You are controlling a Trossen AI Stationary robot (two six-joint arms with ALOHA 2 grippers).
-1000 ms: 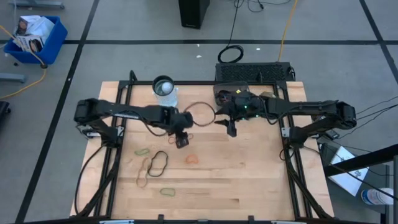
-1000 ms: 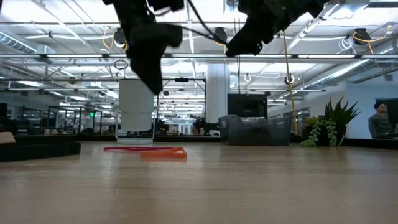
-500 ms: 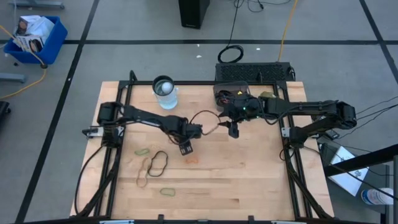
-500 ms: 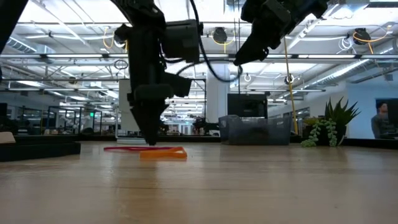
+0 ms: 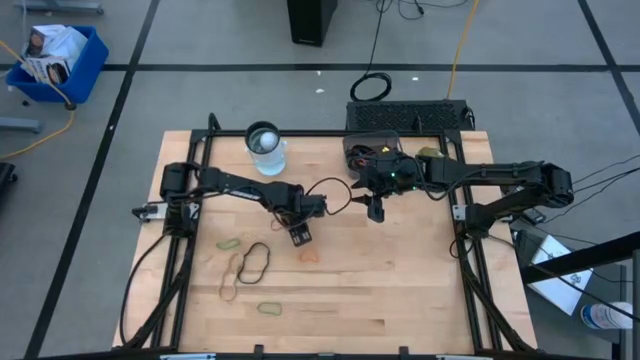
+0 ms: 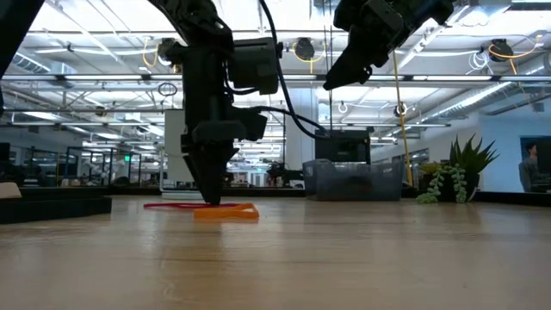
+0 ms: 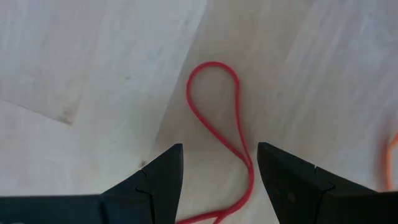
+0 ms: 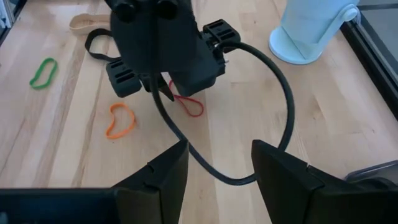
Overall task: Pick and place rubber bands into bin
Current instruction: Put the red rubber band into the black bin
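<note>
Rubber bands lie on the bench point(image 5: 400, 290); left tool point(image 7: 219, 167) straddles a red band point(image 7: 217, 112), fingers apart; right tool point(image 8: 219, 163) hangs spread, empty.

My two arms and both hands, left hand point(image 7: 217, 171) and right hand point(image 8: 217, 162), are black. The counter point(image 5: 400, 290) is pale wood with light grain. On it I see a red rubber band point(image 7: 217, 118), an orange one point(image 8: 119, 121), a green one point(image 8: 42, 72), a tan one point(image 8: 84, 22) and a black one point(image 5: 255, 260). The bin point(image 6: 353, 181) is smoky grey; the cup point(image 5: 266, 147) is pale blue.
</note>
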